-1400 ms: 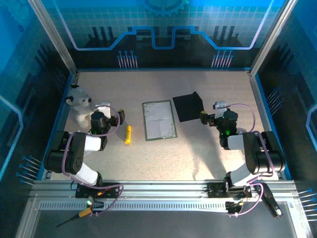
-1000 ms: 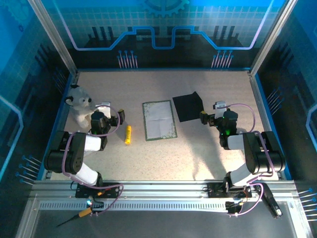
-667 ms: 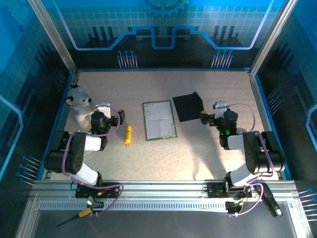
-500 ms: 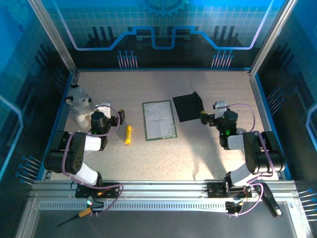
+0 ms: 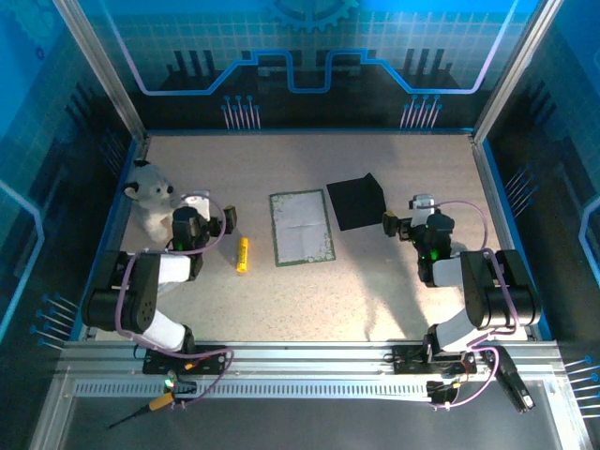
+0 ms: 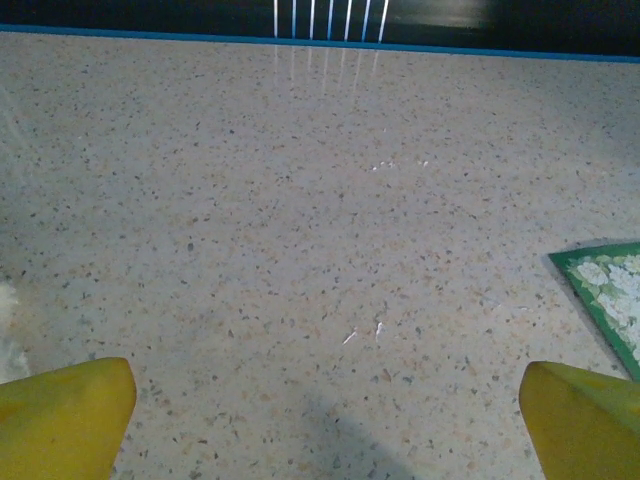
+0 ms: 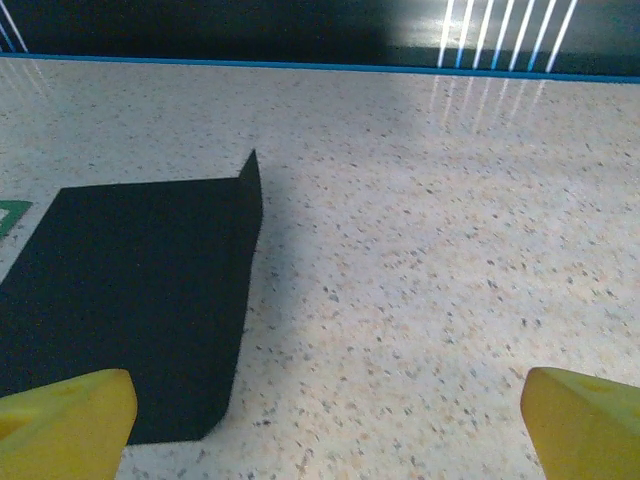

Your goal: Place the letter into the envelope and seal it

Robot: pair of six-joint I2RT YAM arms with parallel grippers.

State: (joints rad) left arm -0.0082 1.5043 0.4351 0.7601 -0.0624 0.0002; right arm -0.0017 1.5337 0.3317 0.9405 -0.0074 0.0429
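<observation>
Starting step: nothing is gripped yet, and letter and envelope lie apart on the table [image 5: 394, 291].

Grippers: the left gripper [image 6: 322, 425] has its jaws spread wide over bare tabletop and holds nothing. The right gripper [image 7: 325, 418] is spread just as wide and is also empty.

Task items: in the overhead view the letter [image 5: 301, 228] lies flat at centre frame, long side running up the frame. The envelope [image 5: 356, 201] lies just to its upper right, turned slightly, near but apparently not touching. In the right wrist view the envelope fills the lower left, with one corner of its edge lifted a little off the table. That may be the flap, but its state is unclear.

Judgement: the task is at its beginning. The next move likely calls for the right arm to pin or open the envelope while the left arm takes the letter by an edge. A flat sheet on a flat surface will be hard to pinch, so sliding or lifting a corner may be needed.

Surroundings: a yellow stick [image 5: 242, 254] lies between the left gripper and the letter, on the left arm's likely path. A stuffed toy [image 5: 148, 197] sits at the left edge, right beside the left gripper.
</observation>
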